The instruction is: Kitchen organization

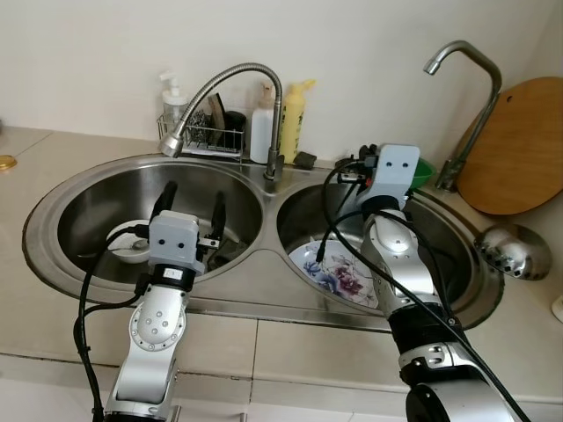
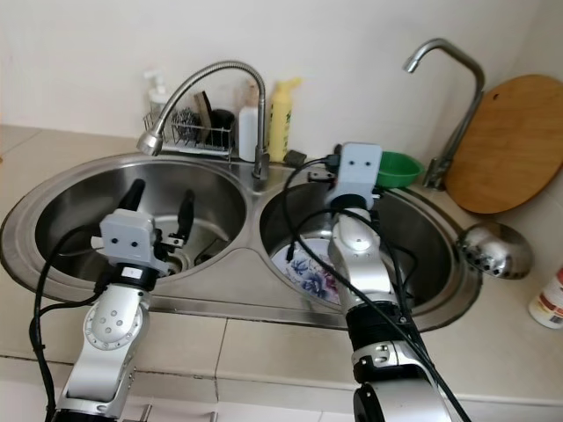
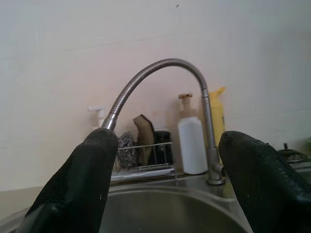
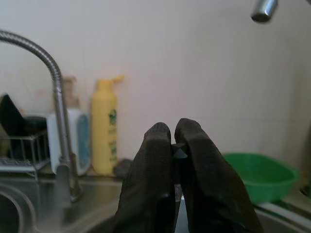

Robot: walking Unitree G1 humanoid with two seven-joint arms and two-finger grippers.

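Note:
A double steel sink (image 1: 255,286) lies before me. In its left basin sits a white bowl (image 1: 130,247). A floral plate (image 1: 339,278) leans in the right basin. My left gripper (image 1: 191,205) hovers over the left basin, open and holding nothing, its fingers (image 3: 95,160) pointing toward the back wall. My right arm reaches over the right basin above the plate. The right gripper (image 4: 173,129) is shut, its fingers pressed together and aimed at the wall beside a green bowl (image 4: 260,177).
A flexible faucet (image 1: 230,75) arches over the left basin; a second tap (image 1: 466,61) stands at the right. Behind the sink are a wire rack (image 1: 204,136), a white bottle (image 1: 261,127) and a yellow bottle (image 1: 293,119). A wooden board (image 1: 519,145) and a steel strainer (image 1: 510,251) are at the right.

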